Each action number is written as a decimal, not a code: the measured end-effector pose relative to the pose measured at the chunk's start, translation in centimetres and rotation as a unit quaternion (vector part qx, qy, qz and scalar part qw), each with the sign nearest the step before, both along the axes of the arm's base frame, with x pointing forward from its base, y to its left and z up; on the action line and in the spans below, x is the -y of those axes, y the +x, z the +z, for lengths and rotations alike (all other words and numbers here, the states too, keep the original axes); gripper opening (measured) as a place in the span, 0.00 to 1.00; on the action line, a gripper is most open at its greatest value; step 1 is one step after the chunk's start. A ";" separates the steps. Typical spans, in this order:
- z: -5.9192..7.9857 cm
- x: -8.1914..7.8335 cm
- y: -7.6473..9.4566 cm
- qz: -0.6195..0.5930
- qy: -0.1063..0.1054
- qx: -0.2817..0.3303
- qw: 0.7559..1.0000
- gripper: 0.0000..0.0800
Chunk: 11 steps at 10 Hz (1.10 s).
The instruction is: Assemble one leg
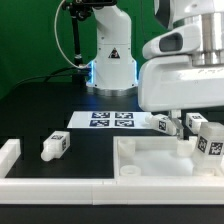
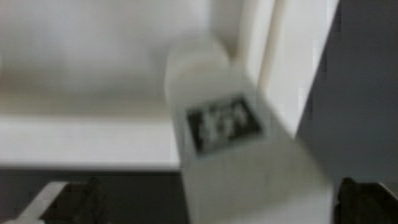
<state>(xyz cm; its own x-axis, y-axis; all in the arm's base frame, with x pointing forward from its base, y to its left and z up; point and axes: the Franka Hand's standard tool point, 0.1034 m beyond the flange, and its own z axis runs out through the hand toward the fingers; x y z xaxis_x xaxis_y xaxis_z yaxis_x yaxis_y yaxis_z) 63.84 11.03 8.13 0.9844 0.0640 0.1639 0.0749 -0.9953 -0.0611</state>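
In the wrist view a white leg [image 2: 231, 140] with a black-and-white tag stands blurred between my two dark fingers [image 2: 71, 203], with dark gaps on both sides. My gripper [image 2: 217, 205] is open around it, over the white tabletop [image 2: 89, 80]. In the exterior view my gripper [image 1: 176, 118] hangs low at the right, above the tabletop's far rim [image 1: 150, 150], next to a leg [image 1: 165, 125]. Two more legs [image 1: 209, 140] lie at the far right. Another leg [image 1: 53, 146] lies alone on the black table at the exterior view's left.
The marker board [image 1: 108, 120] lies flat behind the tabletop, in front of the robot's base [image 1: 110, 65]. A low white wall [image 1: 60, 185] runs along the front and turns up at the exterior view's left [image 1: 10, 152].
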 end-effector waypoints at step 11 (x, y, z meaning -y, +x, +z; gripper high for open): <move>-0.4 0.0 -0.1 -0.204 0.013 -0.086 0.975 0.36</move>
